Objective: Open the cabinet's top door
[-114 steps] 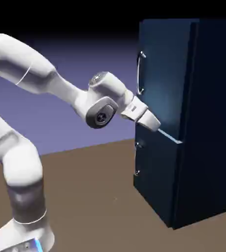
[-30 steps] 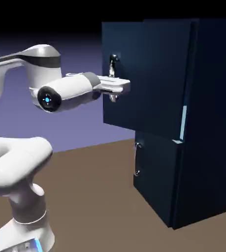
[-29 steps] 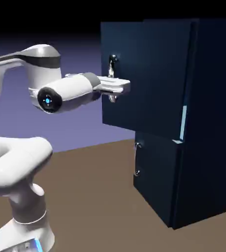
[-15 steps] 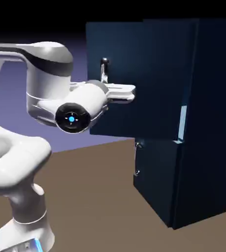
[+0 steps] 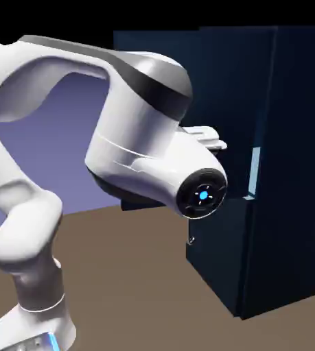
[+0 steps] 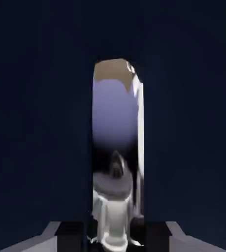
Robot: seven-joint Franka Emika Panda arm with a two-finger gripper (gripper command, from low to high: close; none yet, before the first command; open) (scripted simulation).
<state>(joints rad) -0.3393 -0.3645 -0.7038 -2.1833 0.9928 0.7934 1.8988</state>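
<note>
The dark navy cabinet (image 5: 297,171) stands at the exterior view's right. Its top door (image 5: 218,75) is swung out toward the left, with a pale strip (image 5: 254,171) showing at the hinge side. My arm's big elbow and wrist cover the door's handle in the exterior view, where only the white hand of my gripper (image 5: 208,137) shows against the door. In the hand view the shiny metallic handle (image 6: 117,147) runs up the middle against the dark door panel (image 6: 36,123). My gripper's fingers are apart on either side of that handle at the bottom edge.
The shorter lower door (image 5: 215,267) stays flush with the cabinet, its small handle (image 5: 191,240) just below my wrist. Brown tabletop (image 5: 132,295) spreads in front of the cabinet. My arm's base (image 5: 29,322) stands at the lower left.
The top door has swung further open, its free edge moving left. My arm has pulled back and rolled toward the camera, and now it hides the handle that showed before.
</note>
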